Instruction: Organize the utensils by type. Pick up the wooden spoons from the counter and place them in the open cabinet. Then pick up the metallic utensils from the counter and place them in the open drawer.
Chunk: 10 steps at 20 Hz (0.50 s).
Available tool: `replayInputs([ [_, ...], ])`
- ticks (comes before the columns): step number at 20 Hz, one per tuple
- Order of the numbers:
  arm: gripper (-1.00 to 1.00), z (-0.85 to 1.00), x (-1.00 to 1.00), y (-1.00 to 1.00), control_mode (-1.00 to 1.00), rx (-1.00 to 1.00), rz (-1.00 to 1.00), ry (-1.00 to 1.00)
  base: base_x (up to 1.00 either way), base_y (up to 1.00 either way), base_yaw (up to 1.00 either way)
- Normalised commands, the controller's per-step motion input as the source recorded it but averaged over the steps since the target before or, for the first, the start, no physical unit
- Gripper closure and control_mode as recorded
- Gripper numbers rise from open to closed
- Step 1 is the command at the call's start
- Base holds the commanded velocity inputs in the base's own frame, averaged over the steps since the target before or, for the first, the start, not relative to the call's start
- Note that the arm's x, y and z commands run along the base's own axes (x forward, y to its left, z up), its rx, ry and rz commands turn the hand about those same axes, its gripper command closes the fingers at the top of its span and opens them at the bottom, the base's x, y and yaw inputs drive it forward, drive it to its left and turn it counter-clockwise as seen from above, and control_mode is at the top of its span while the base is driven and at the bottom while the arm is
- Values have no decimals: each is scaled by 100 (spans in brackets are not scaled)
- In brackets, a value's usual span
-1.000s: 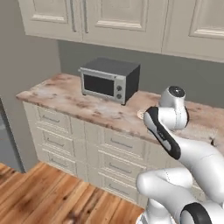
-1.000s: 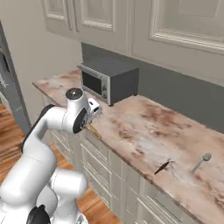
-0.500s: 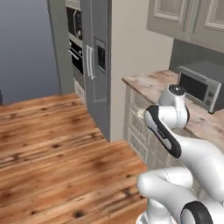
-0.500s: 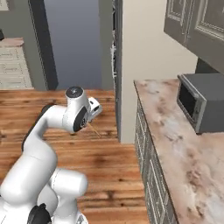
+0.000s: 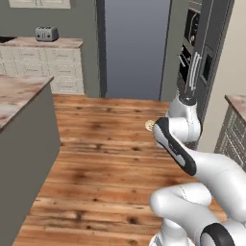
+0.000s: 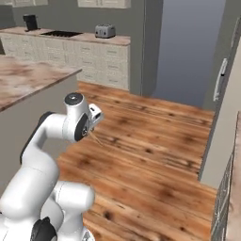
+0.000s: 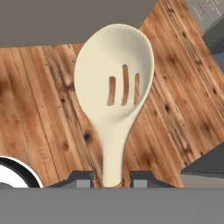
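Between the gripper tips: slotted wooden spoon.

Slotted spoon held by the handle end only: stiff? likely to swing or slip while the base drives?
Spoon looks rigid: straight from handle to bowl, no sag. The wide slotted bowl sits far beyond the gripper, so it may pivot under jolts. The smooth tapered handle could probably slide in the pinch.

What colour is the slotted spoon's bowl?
Pale cream, almost whitish; the spoon shows best in the hand view.
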Motion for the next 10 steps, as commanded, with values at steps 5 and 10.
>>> replayInputs([
  [5,100,0,0,0,100,0,0,0,100,0,4],
  [10,100,0,0,0,100,0,0,0,100,0,3],
])
